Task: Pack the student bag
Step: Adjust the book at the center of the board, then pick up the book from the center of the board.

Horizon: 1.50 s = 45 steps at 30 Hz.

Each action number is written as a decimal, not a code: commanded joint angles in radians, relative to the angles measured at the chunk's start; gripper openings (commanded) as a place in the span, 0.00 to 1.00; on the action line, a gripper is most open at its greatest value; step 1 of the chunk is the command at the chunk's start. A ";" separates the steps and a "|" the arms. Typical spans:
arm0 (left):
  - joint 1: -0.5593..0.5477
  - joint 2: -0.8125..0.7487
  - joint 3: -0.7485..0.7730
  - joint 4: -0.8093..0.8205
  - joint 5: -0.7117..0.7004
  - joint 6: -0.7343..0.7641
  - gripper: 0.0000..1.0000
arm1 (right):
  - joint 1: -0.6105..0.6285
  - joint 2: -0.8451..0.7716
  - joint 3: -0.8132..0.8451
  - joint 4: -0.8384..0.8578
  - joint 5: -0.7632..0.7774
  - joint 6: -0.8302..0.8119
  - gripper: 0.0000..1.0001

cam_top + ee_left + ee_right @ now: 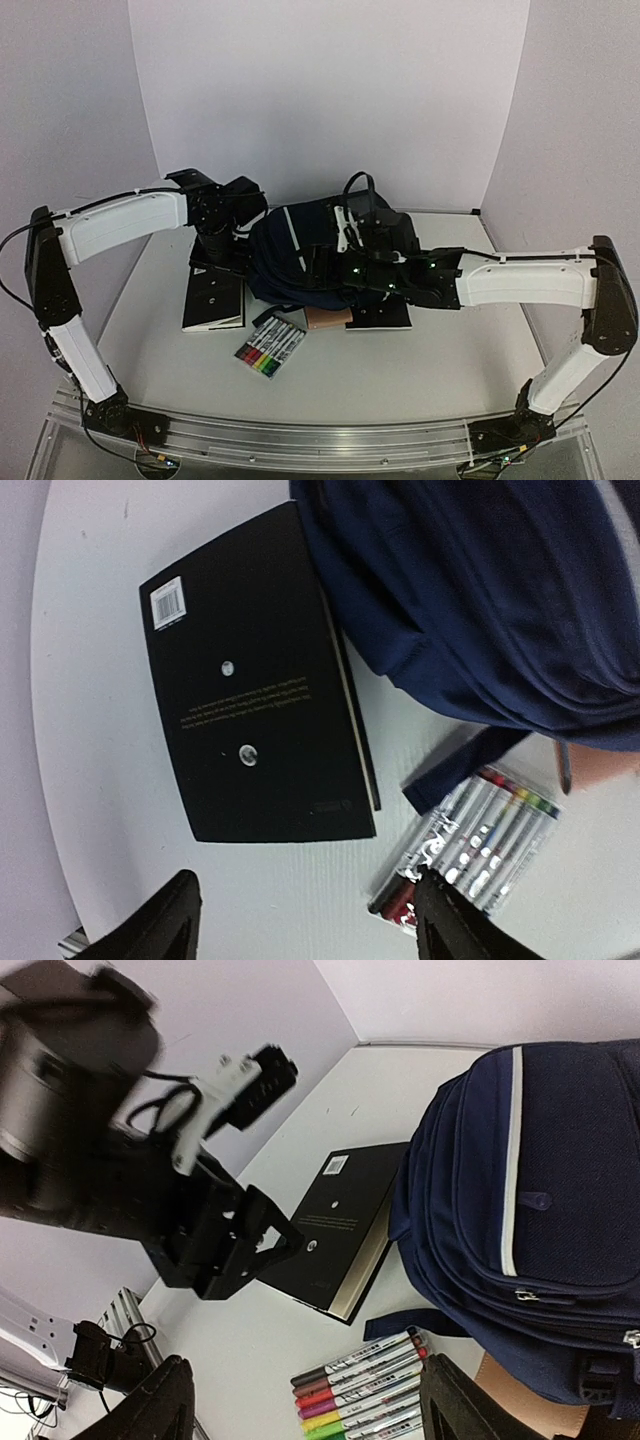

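On the pale grey table [430, 370], toward its back and about midway between the two arms, the large navy-blue fabric student bag [300, 255] lies slumped, a thin white stripe [513, 1160] running down its panel. Just to its left, a flat black hardcover book [255, 690] lies face down with a white barcode label at one corner, its page edge close against the bag's side; whether the two actually touch cannot be told. Nearer the arm bases sits a clear plastic pack of coloured marker pens [270, 348], just beside the book's near corner and just in front of the bag. A tan flat piece [325, 318] pokes out from under the bag's near edge, and a second flat black item [380, 318], partly hidden by the right arm, lies beside it to the right. The left gripper [308, 885] hangs above the black book with its two dark fingers spread wide and nothing between them but bare table. The right gripper [305, 1365] reaches across the front of the bag, its fingers likewise held wide apart and gripping nothing, with the marker pack lying on the table below them.
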 commanded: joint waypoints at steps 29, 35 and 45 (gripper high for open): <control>0.813 -0.225 -0.810 1.008 0.915 -0.067 0.95 | 0.004 0.858 0.686 0.025 -0.313 0.181 0.68; 0.813 -0.172 -0.817 1.036 0.930 -0.065 0.94 | -0.005 0.941 0.776 0.026 -0.377 0.209 0.63; 0.813 -0.098 -0.846 1.123 0.986 -0.098 0.92 | -0.015 1.018 0.877 0.059 -0.420 0.288 0.40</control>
